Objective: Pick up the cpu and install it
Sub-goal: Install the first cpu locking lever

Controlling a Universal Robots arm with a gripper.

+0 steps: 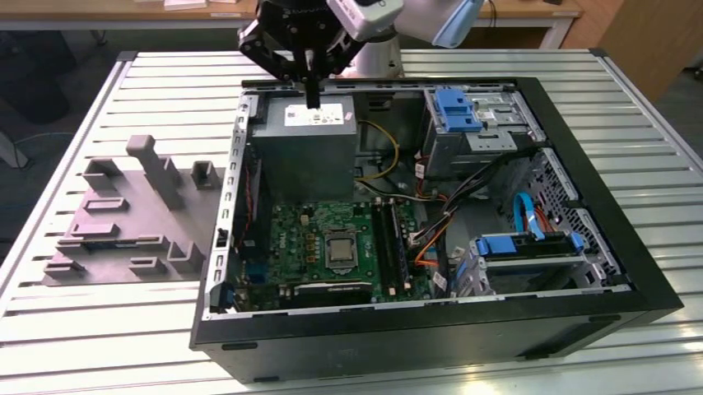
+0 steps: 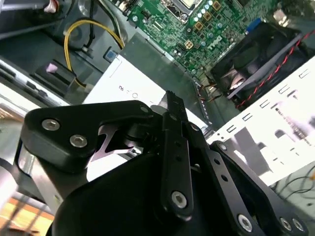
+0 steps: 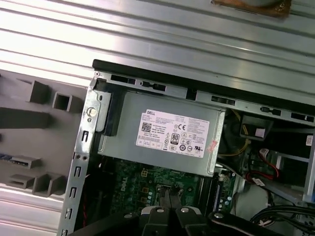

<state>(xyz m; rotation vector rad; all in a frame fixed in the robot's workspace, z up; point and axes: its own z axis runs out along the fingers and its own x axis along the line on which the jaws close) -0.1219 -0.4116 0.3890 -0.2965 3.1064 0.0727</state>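
Exterior view: my pincer (image 1: 313,103) hangs just above the power supply (image 1: 304,148), fingers together, and I see nothing between them. The cpu (image 1: 338,247) lies in the socket on the green board (image 1: 318,247), well apart from the power supply. Judgement: chip appears seated; whether it is latched, I cannot tell.

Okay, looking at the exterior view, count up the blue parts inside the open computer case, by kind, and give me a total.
blue drive brackets: 2
blue cable: 1
Total: 3
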